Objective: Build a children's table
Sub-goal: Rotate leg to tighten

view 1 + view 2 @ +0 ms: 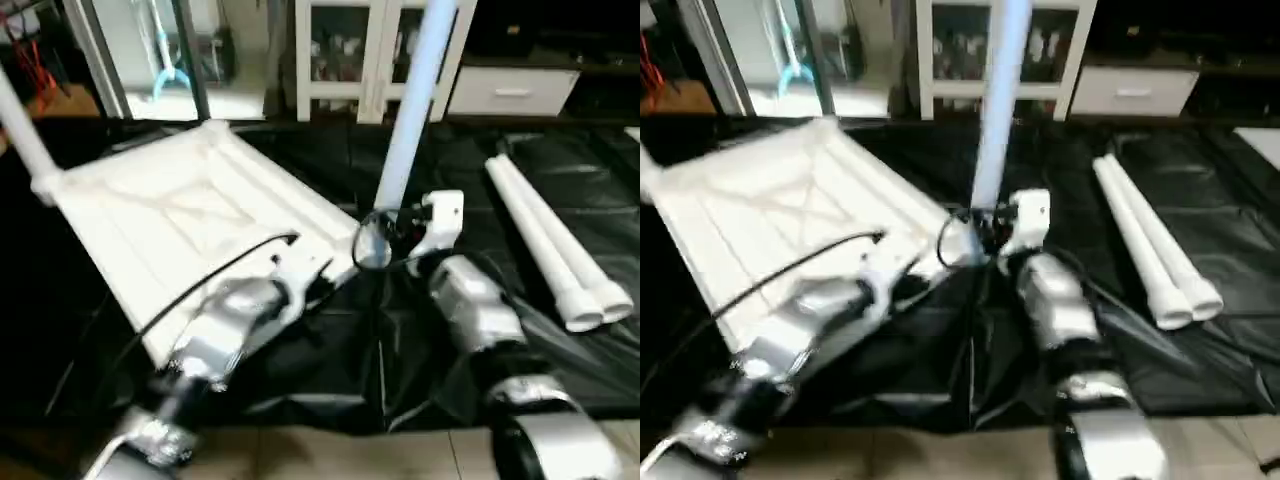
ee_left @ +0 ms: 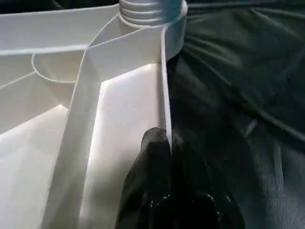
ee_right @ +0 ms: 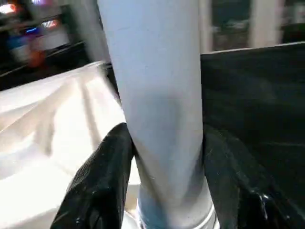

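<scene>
Lying upside down on the black sheet (image 1: 560, 370), the white tabletop (image 1: 180, 215) shows its X-ribbed underside, with its long axis running from the far left toward the near right. One leg (image 1: 415, 95) stands upright in the tabletop's near right corner socket (image 2: 159, 21), its long axis close to vertical with a slight lean to the right at the top, where it leaves the head views. The right gripper (image 3: 164, 157) closes around the lower part of this leg, one black finger (image 3: 102, 176) pressed against each side of the tube. The left gripper (image 2: 167, 157) has its jaws pressed together over the thin side wall of the tabletop, just short of the same socket. A second leg (image 1: 22, 130) stands in the far left corner, tilting slightly left. Two more legs (image 1: 555, 245) lie side by side on the sheet to the right, well apart from the tabletop, touching each other, their open wider ends pointing toward the near right. White cabinets (image 1: 380, 50) stand behind the sheet.
</scene>
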Controlling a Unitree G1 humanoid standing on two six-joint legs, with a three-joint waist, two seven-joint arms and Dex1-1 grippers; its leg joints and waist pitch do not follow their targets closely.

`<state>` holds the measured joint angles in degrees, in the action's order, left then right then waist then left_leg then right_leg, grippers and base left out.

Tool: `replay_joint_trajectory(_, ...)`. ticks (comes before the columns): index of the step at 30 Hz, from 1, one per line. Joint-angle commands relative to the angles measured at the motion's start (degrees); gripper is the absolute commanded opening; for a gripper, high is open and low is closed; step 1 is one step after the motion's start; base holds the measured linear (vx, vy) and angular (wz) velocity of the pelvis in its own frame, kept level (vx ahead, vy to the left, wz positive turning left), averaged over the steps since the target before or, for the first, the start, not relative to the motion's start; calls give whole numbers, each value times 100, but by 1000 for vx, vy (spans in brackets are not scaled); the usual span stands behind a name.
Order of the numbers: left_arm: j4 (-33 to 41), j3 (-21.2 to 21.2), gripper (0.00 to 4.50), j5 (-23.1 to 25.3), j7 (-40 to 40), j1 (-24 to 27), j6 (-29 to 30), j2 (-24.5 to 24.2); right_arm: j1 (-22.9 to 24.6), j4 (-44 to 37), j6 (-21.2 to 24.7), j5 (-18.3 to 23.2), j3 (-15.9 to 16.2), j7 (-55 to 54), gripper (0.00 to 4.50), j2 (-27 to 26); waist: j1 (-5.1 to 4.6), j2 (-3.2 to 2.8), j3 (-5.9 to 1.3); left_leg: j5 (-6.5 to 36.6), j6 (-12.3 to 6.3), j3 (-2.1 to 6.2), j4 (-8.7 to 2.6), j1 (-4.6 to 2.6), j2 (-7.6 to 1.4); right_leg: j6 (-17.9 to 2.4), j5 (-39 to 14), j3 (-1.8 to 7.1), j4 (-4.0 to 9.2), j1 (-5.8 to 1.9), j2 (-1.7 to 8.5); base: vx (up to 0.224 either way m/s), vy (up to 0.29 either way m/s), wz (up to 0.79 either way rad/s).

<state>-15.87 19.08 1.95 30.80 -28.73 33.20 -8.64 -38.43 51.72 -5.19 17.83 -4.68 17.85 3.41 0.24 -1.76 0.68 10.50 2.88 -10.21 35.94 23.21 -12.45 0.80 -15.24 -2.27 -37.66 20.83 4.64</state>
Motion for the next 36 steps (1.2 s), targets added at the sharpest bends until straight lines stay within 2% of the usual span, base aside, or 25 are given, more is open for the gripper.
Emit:
replay_joint_trajectory(1, 120, 553, 0, -102, 464, 134, -113, 99, 59, 679, 243, 111, -178, -148, 186, -154, 33, -58, -303, 719, -147, 29, -404, -179, -28, -1518, 1095, 98, 418, -199, 241, 0, 0, 0)
replay_joint_trajectory(2, 202, 585, 0, -85, 594, 213, -251, 2, -9, 682, 160, 64, -112, 51, 186, -157, 29, -54, -304, 791, -133, 40, -418, -182, -39, -1507, 1030, 100, 425, -208, 241, 0, 0, 0)
replay_joint_trajectory(4, 348, 519, 0, -129, 759, 373, -298, -219, -39, 558, 26, 35, -9, 615, 186, -47, 11, -61, -325, 667, -167, 56, -410, -153, -40, -1496, 1271, 88, 399, -239, 235, 0, 0, 0)
replay_joint_trajectory(5, 384, 460, 0, -169, 769, 417, -225, -288, -37, 490, -36, 43, 13, 856, 221, 12, -17, -22, -330, 538, -240, 52, -404, -142, -38, -1512, 1477, 87, 385, -242, 223, 0, 0, 0)
replay_joint_trajectory(6, 551, 426, 0, -277, 1128, 602, -588, -598, 4, 305, -121, 18, 93, 1332, 256, 231, -6, -50, -349, 362, -337, 65, -384, -146, -41, -1545, 1707, 79, 363, -254, 227, 0, 0, 0)
replay_joint_trajectory(7, 623, 413, 0, -320, 1311, 689, -789, -744, 14, 241, -181, -13, 122, 1539, 256, 330, -10, -48, -355, 259, -392, 59, -369, -132, -33, -1554, 1854, 75, 350, -263, 215, 0, 0, 0)
replay_joint_trajectory(8, 1087, 332, 0, -563, 2070, 1155, -1194, -1348, 106, -80, -72, 24, 193, 2376, 262, 798, -8, -38, -366, 165, -508, 60, -353, -131, -30, -1577, 2080, 78, 338, -259, 215, 0, 0, 0)
replay_joint_trajectory(10, 1236, 289, 0, -645, 2265, 1299, -1210, -1518, 141, -189, -4, 47, 213, 2635, 278, 951, 11, -45, -357, 100, -632, 40, -344, -151, -39, -1558, 2244, 76, 325, -223, 182, 0, 0, 0)
replay_joint_trajectory(11, 1252, 283, 0, -652, 2282, 1315, -1206, -1539, 147, -201, 5, 40, 225, 2664, 301, 975, 40, -62, -356, 44, -640, 47, -353, -170, -51, -1556, 2212, 67, 313, -216, 184, 0, 0, 0)
replay_joint_trajectory(12, 1498, 171, 0, -797, 2548, 1564, -1167, -1871, 268, -408, 92, -116, 458, 3222, 301, 1400, 54, -63, -350, 52, -631, 40, -355, -193, -61, -1563, 2158, 65, 323, -192, 177, 0, 0, 0)
replay_joint_trajectory(13, 1727, -7, 0, -1036, 2801, 1793, -1119, -2142, 437, -717, 257, -48, 581, 4039, 310, 1827, 84, -62, -348, 52, -606, 49, -353, -194, -71, -1557, 2055, 53, 318, -200, 168, 0, 0, 0)
replay_joint_trajectory(14, 1817, -99, 0, -1162, 2907, 1883, -1087, -2225, 531, -930, 428, 98, 580, 4451, 319, 2011, 143, -67, -332, 114, -596, 39, -350, -207, -75, -1524, 1983, 55, 332, -208, 159, 0, 0, 0)
replay_joint_trajectory(15, 1865, -152, 0, -1231, 2963, 1932, -1062, -2264, 585, -1061, 548, 199, 569, 4679, 319, 2113, 200, -76, -320, 124, -584, 19, -359, -225, -99, -1495, 1959, 61, 331, -173, 148, 0, 0, 0)
replay_joint_trajectory(16, 1870, -212, 0, -1267, 2965, 1968, -1066, -2278, 674, -1232, 628, 278, 586, 4908, 319, 2235, 218, -75, -319, 101, -576, 21, -361, -224, -101, -1489, 1966, 61, 325, -166, 148, 0, 0, 0)
replay_joint_trajectory(17, 1858, -262, 0, -1292, 2944, 1996, -1075, -2285, 757, -1358, 636, 320, 603, 5128, 319, 2334, 259, -64, -317, 140, -542, 3, -364, -240, -89, -1484, 1870, 71, 338, -143, 154, 0, 0, 0)
replay_joint_trajectory(19, 1823, -258, 0, -1321, 2931, 2004, -1133, -2318, 819, -1438, 822, 413, 620, 5443, 319, 2407, 285, -34, -302, 326, -486, -5, -389, -229, -74, -1506, 1605, 88, 362, -143, 174, 0, 0, 0)
replay_joint_trajectory(21, 1812, -247, 0, -1337, 2939, 2010, -1180, -2347, 832, -1459, 917, 440, 625, 5550, 319, 2423, 285, -33, -303, 354, -473, 10, -395, -210, -62, -1524, 1463, 95, 363, -162, 195, 0, 0, 0)
replay_joint_trajectory(22, 1790, -234, 0, -1329, 2953, 2001, -1226, -2356, 839, -1465, 990, 441, 637, 5630, 304, 2421, 273, -33, -302, 315, -489, 12, -394, -200, -53, -1528, 1485, 94, 361, -165, 191, 0, 0, 0)
replay_joint_trajectory(24, 1809, -218, 0, -1342, 2971, 1980, -1221, -2366, 862, -1508, 1111, 456, 691, 5664, 304, 2395, 255, -34, -313, 140, -556, 12, -374, -189, -43, -1542, 1647, 95, 347, -163, 196, 0, 0, 0)
replay_joint_trajectory(25, 1827, -217, 0, -1355, 2973, 1979, -1205, -2373, 877, -1544, 1162, 477, 712, 5678, 279, 2389, 260, -34, -315, 85, -592, 11, -368, -186, -41, -1550, 1698, 93, 345, -164, 202, 0, 0, 0)
replay_joint_trajectory(27, 1855, -225, 0, -1365, 2977, 1975, -1181, -2382, 927, -1671, 1301, 511, 762, 5737, 279, 2370, 267, -36, -314, 66, -624, 10, -367, -185, -44, -1550, 1702, 90, 345, -159, 200, 0, 0, 0)
replay_joint_trajectory(36, 1861, -174, 0, -1357, 2958, 1948, -1167, -2411, 1044, -1827, 1593, 664, 763, 5878, 209, 2269, 278, -46, -312, 41, -590, 13, -372, -187, -43, -1553, 1626, 87, 348, -156, 203, 0, 0, 0)
